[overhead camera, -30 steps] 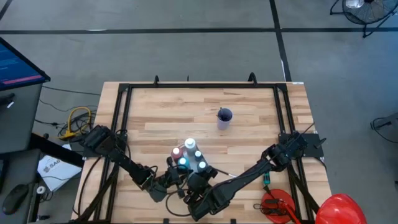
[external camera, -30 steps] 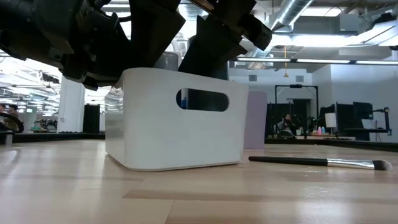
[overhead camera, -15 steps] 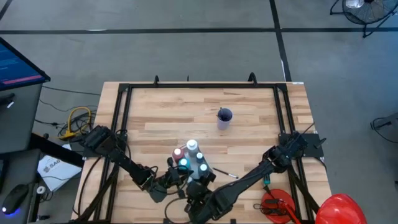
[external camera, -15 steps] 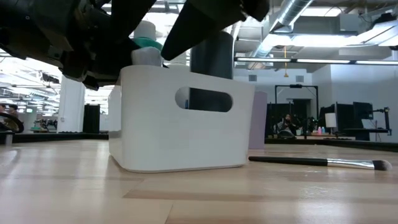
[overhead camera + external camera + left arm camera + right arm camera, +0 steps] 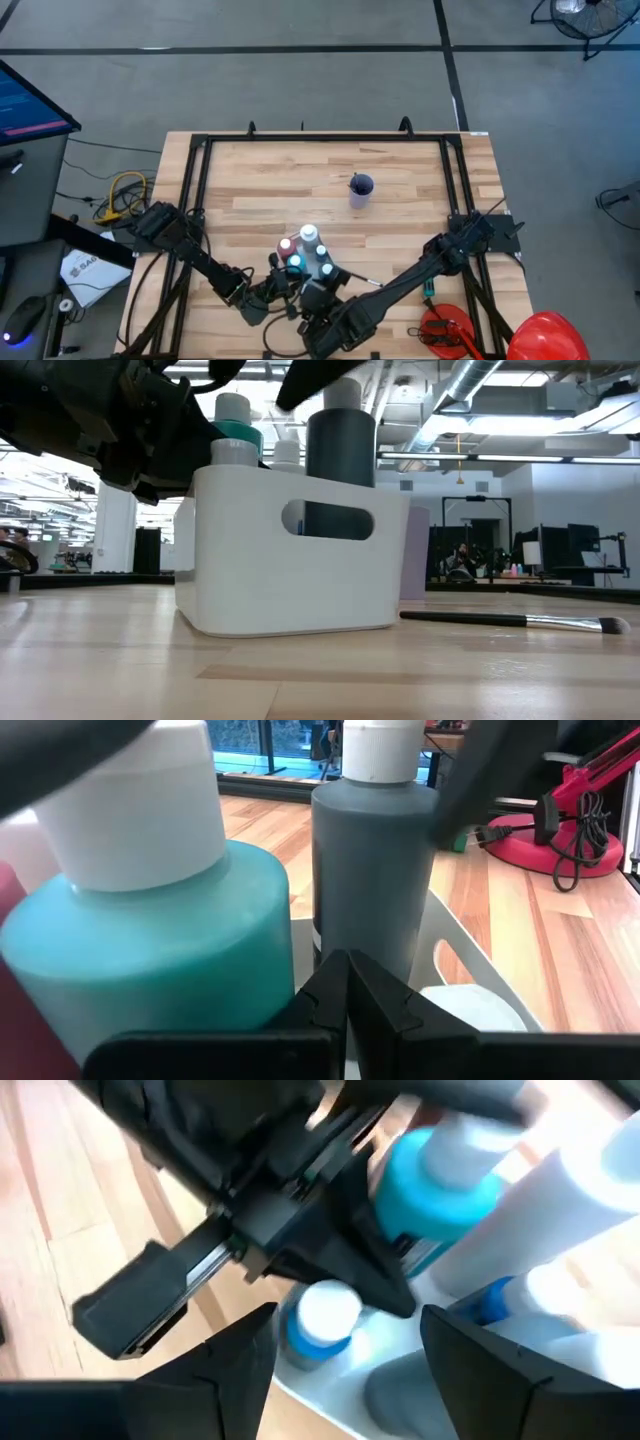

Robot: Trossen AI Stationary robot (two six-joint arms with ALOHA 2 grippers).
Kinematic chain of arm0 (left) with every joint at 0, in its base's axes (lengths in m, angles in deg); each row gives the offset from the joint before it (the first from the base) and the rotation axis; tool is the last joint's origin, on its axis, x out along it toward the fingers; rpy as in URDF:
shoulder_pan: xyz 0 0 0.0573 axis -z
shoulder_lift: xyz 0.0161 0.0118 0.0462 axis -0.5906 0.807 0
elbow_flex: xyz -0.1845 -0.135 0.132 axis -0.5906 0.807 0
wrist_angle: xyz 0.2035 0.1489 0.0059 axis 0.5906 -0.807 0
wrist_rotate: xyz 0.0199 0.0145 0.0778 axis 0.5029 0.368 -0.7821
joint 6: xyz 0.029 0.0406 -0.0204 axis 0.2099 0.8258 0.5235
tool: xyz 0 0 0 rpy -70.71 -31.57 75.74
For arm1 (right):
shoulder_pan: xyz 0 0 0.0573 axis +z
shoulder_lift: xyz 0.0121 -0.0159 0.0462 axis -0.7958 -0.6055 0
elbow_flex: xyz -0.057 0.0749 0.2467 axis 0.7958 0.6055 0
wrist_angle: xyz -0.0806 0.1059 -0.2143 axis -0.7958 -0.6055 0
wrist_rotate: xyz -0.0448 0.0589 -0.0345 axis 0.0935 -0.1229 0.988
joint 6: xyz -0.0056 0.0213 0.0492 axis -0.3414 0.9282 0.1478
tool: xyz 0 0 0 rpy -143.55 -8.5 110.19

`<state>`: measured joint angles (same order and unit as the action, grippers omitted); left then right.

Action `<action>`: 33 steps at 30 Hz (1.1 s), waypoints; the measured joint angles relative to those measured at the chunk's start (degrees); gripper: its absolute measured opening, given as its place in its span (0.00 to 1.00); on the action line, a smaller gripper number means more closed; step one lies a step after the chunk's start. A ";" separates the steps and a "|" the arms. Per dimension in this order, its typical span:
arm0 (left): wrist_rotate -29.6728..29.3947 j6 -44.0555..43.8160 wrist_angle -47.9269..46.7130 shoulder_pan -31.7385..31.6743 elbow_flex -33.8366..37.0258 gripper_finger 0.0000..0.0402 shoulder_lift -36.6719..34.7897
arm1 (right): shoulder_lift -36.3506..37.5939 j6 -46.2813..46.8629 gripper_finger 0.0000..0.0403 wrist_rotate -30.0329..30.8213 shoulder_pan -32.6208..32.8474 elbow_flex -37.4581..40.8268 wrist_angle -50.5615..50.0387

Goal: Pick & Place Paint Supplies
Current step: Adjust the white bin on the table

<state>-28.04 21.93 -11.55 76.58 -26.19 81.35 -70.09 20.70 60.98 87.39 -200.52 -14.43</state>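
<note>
A white caddy point(image 5: 290, 560) with an oval handle slot stands near the front edge of the table point(image 5: 400, 230), and the paint bottles are already packed upright in it: a teal bottle point(image 5: 150, 970), a dark grey-blue bottle point(image 5: 340, 450), a red bottle point(image 5: 285, 246) and others with white caps. The left hand point(image 5: 347, 1005) is closed, its fingertips pinched on the caddy's rim just beside the teal bottle, seemingly steadying the container. The right hand point(image 5: 345, 1345) hovers just above the bottles with its fingers spread and nothing between them. One thin dark-handled brush point(image 5: 515, 621) lies flat on the table beside the caddy, its handle end close to the caddy's wall; a lavender cup point(image 5: 361, 189) stands farther back. The bottles look like smooth, rigid plastic, light but slippery at the body, so the shoulder under the cap seems the surest hold. The brush is likely very light and stiff, and it sits so low that it may roll or skid; pinching mid-handle, across its width, seems safest, keeping clear of the soft bristles
</note>
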 joint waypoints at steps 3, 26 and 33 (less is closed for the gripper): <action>-0.03 0.00 0.00 0.00 0.00 0.00 0.00 | 1.62 -0.96 0.59 1.51 0.02 -0.22 -1.54; -2.32 4.77 -1.12 0.30 0.33 0.00 -2.18 | 9.62 -7.58 0.59 6.14 0.57 1.37 -6.51; -2.70 7.43 -0.65 0.20 0.35 0.00 -5.00 | 9.62 -7.58 0.59 7.05 0.57 2.25 -6.91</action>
<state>-30.74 29.36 -12.20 76.77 -25.84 76.35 -60.47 13.13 68.03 87.96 -198.28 -21.34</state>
